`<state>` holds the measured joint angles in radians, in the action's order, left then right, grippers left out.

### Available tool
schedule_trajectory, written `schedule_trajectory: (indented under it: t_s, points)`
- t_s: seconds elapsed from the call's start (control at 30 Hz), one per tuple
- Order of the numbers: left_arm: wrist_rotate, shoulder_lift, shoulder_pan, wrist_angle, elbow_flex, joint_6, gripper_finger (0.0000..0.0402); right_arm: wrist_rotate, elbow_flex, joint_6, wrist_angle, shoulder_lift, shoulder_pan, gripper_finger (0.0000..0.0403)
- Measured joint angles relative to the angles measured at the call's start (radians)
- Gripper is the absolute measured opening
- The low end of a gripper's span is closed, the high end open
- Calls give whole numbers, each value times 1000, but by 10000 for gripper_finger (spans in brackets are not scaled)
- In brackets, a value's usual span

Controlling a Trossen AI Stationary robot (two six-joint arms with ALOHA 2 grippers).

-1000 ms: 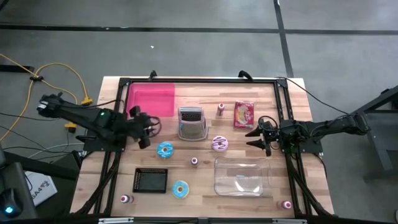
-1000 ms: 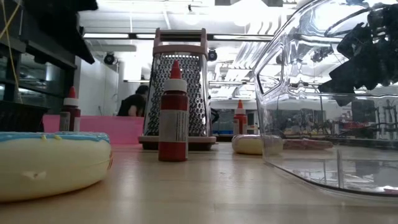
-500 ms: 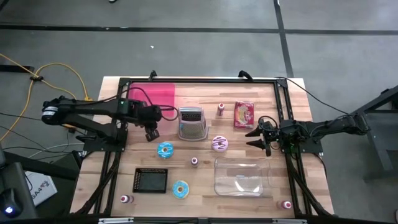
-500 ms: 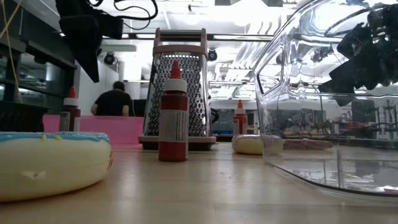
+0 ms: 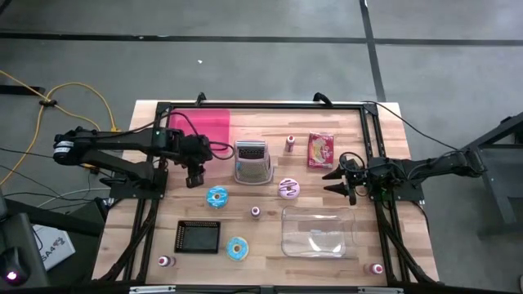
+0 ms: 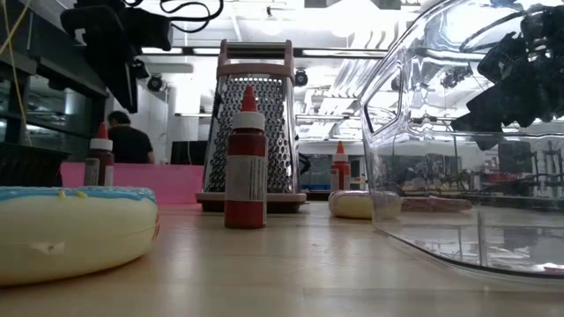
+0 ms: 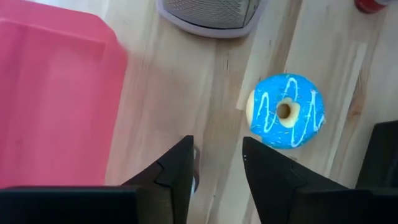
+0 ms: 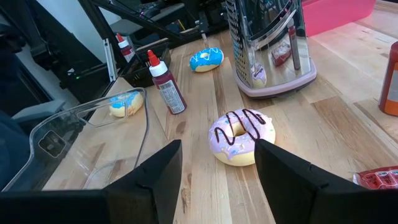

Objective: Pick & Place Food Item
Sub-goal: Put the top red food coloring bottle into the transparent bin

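Observation:
A blue-frosted donut (image 5: 216,196) lies flat on the wooden table; it also shows in the left wrist view (image 7: 285,111). A second blue donut (image 5: 237,248) lies nearer the front edge, and a pink-frosted donut (image 5: 288,189) lies right of centre. My left gripper (image 5: 194,176) is open and empty above the table, between the pink bin (image 5: 198,131) and the first blue donut; its fingers (image 7: 175,167) point down. My right gripper (image 5: 337,181) is open and empty at the right, facing the pink donut (image 8: 241,135).
A metal grater (image 5: 252,161) stands at centre, close to my left gripper. A clear plastic container (image 5: 319,232) sits near right, a black tray (image 5: 198,237) near left, and a red packet (image 5: 320,149) far right. Small sauce bottles (image 5: 255,211) are scattered about. A person moves in the room behind.
My left arm has come down slightly and turned its gripper. Its gripper has shifted slightly right and near, to above the spot between the pink bin and the blue donut, and hangs slightly lower in the low view at upper left.

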<state>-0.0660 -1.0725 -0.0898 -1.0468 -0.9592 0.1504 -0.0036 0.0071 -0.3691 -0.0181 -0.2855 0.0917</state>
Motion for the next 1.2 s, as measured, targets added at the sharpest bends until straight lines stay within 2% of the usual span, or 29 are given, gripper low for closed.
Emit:
schedule_trajectory:
  t_s: [0.17,0.3,0.47,0.87,1.2]
  points:
    - [12,0,0,0,0,-78,176,0,0,0,0,0,0,189]
    - [12,0,0,0,0,-166,190,0,0,0,0,0,0,189]
    - [13,-5,0,-8,0,-220,191,0,0,0,0,0,0,189]
    - [49,-50,-1,-44,-2,-201,192,0,0,0,0,0,0,189]
    - [64,-50,-62,-25,-2,-273,191,0,0,0,0,0,0,189]
